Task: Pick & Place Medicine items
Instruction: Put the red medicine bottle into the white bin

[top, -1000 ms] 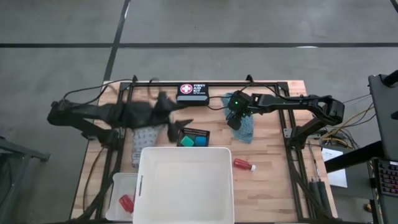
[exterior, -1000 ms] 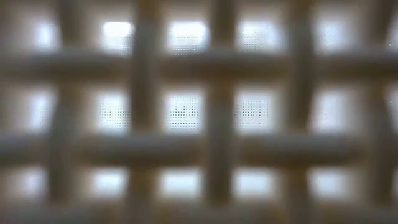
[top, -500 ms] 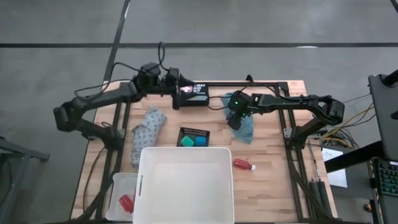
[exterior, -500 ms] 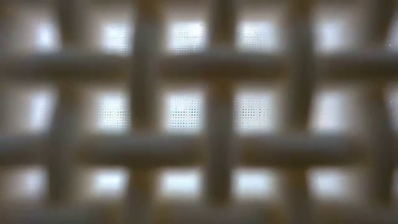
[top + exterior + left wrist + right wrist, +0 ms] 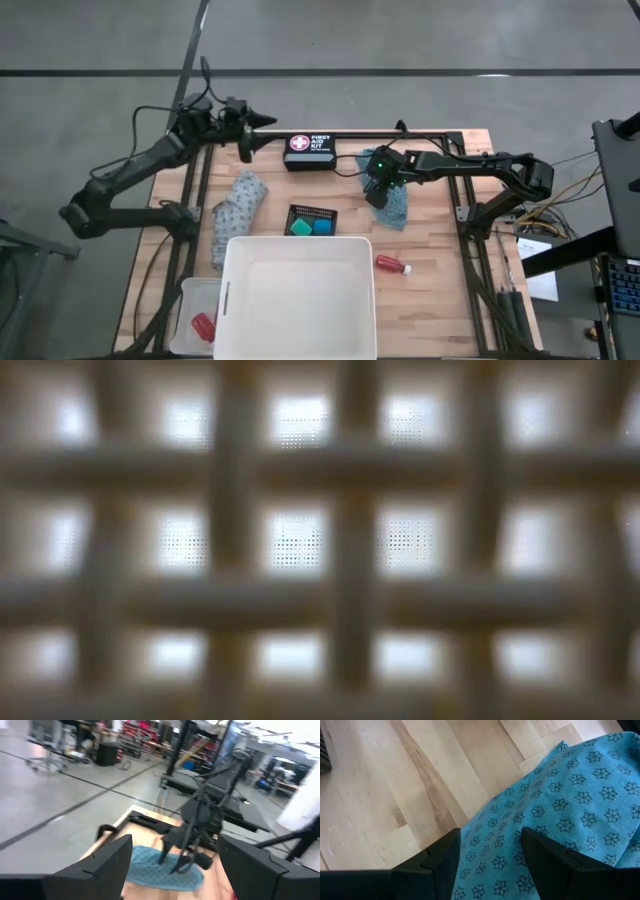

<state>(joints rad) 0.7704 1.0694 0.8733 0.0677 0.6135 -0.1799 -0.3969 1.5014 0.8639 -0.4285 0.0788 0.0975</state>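
Note:
My right gripper (image 5: 380, 196) points steeply down over the left edge of the teal cloth (image 5: 396, 208), its fingers open astride the cloth (image 5: 555, 805). My left gripper (image 5: 260, 124) hovers open, with nothing between its fingers, at the table's far left corner and points right (image 5: 175, 840). A grey patterned cloth (image 5: 235, 213) lies flat on the left. A green block (image 5: 300, 228) and a blue block (image 5: 321, 227) sit in the black mesh tray (image 5: 312, 212). One red bottle (image 5: 392, 265) lies on its side on the table; another (image 5: 203, 325) lies in a small clear box. My right gripper comes at the teal cloth's left part (image 5: 492, 845) from above, slanting. The cloth lies on the table between and under the open fingers (image 5: 440, 857). Whether the tips touch it I cannot tell.
A big white tub (image 5: 297, 297) fills the table's near middle. A black first aid kit (image 5: 310, 150) sits at the far edge. Bare wood lies right of the red bottle. A blurred lattice fills the low view and hides everything behind it.
My left gripper has swung from high over the mesh tray and grey cloth toward the table's far edge, past the first aid kit, then left to the far left corner, turning as it went. The cloths, blocks and bottles have stayed put.

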